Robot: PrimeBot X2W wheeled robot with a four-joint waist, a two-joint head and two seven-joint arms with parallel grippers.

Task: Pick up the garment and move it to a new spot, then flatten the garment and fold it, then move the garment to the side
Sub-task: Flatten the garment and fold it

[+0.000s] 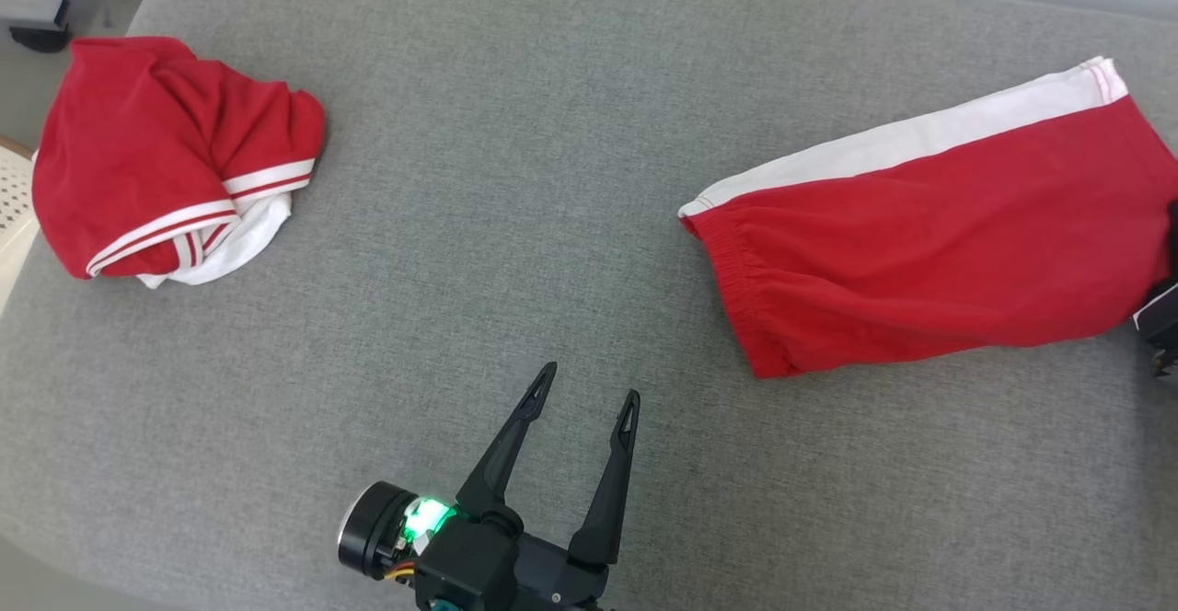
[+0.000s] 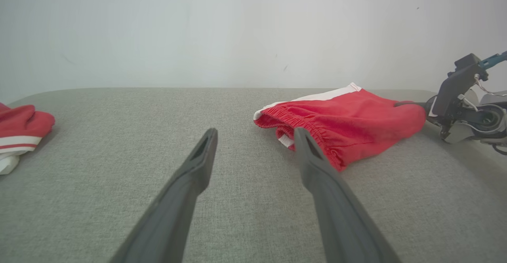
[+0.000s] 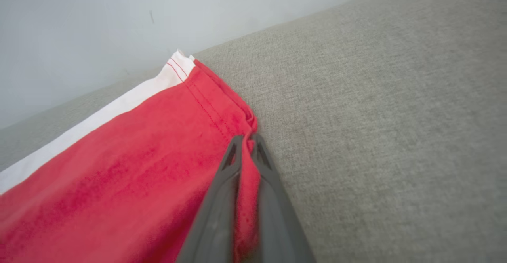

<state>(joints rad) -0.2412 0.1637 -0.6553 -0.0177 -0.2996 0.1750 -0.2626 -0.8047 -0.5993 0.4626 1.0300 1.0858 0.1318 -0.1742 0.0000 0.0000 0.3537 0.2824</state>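
Two red garments lie well apart on the gray cushion [image 1: 515,178]: red shorts [image 1: 920,243] with a white side stripe at the right, and a crumpled red-and-white garment [image 1: 166,160] at the far left. The right gripper [image 3: 247,138] is clamped on the shorts' hem. The left gripper [image 1: 591,382] hovers spread wide, clear of both

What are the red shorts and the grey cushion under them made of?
The red shorts look like soft matte cloth, probably cotton: they crease and gather at one end. The grey cushion looks like coarse woven upholstery fabric, matte, its flecked weave showing.
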